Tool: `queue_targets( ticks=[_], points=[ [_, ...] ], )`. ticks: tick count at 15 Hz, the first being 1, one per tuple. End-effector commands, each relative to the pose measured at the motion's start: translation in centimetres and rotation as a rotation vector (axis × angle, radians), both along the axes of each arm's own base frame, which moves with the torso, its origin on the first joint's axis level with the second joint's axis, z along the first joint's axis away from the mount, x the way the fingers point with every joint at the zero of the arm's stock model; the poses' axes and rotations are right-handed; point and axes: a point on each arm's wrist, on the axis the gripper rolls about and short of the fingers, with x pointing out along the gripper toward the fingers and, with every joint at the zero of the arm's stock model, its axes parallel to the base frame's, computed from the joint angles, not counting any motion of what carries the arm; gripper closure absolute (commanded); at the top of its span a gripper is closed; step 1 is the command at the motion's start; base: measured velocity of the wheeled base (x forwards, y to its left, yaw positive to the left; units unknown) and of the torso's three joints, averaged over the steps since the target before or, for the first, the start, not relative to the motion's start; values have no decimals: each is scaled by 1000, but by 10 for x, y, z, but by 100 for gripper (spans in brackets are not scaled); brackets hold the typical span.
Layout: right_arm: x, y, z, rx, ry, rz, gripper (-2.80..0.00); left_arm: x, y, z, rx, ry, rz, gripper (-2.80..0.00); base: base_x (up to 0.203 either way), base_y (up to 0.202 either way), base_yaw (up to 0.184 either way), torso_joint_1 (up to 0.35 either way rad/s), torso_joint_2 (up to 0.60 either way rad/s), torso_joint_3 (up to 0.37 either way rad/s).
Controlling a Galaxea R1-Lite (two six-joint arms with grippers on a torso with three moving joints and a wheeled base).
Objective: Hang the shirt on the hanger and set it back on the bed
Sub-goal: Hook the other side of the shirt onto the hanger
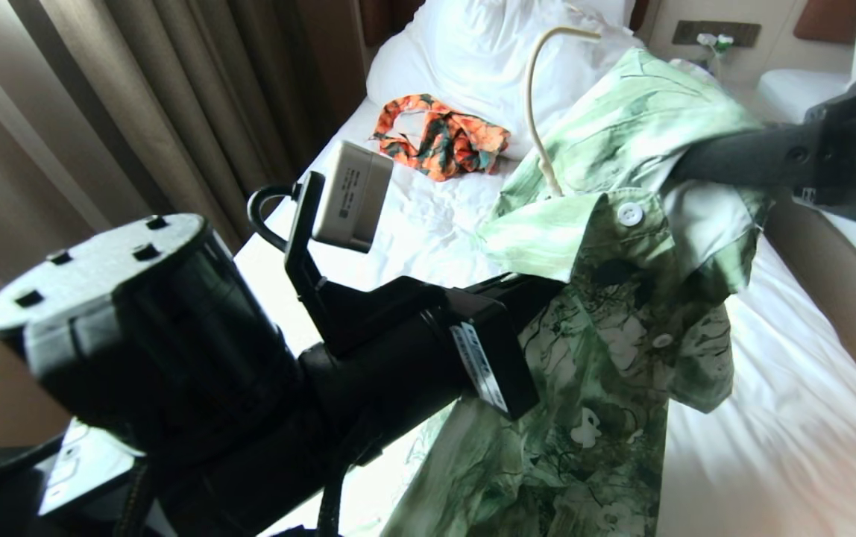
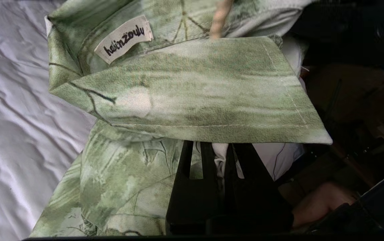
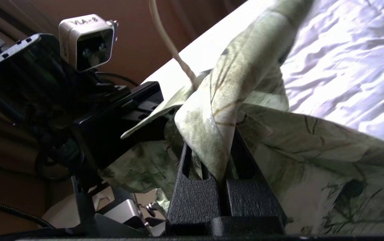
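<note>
My left arm fills the near foreground of the head view. Left pincer is clamped on the shirt at the front opening, just under the folded collar. Right pincer comes in from the far side and is clamped on a fold of the same cloth near the collar. The shirt hangs between the two, held up off the bed, tails drooping toward the sheet. A pale hanger hook sticks up out of the neck, so the hanger looks to be inside already; its shoulders are hidden. The cloth is thin, light and floppy, so it will sag and slide; the hook looks the best hold. Farther back, an orange patterned garment lies by the pillow.
</note>
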Motion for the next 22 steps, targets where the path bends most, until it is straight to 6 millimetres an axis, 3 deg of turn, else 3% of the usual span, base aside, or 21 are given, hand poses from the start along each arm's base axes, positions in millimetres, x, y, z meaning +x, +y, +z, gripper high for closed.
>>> queue_targets(
  ticks=[1,5,10,11,15,20,21,22],
  points=[
    [-17,3,3,-10,2,4,0,5,-3,5,-20,-10,11,0,0,0,0,0,0,0],
    [-37,-8,3,-42,38,-6,0,11,4,22,-73,-43,43,0,0,0,0,0,0,0],
    [-42,-12,4,-41,34,-19,0,6,12,39,-121,-77,42,0,0,0,0,0,0,0],
    [-43,-13,5,-38,30,-19,-280,5,12,39,-120,-78,40,0,0,0,0,0,0,0],
    [-53,-21,17,-12,72,-26,-280,6,13,40,-122,-80,44,0,0,0,0,0,0,0],
    [-66,-31,71,67,30,-34,-280,4,14,44,-133,-90,37,0,0,0,0,0,0,0],
    [-64,-30,79,63,34,-39,0,4,13,47,-141,-94,37,0,0,0,0,0,0,0],
    [-60,-28,81,46,45,-47,0,4,10,51,-150,-98,33,0,0,0,0,0,0,0]
  ],
)
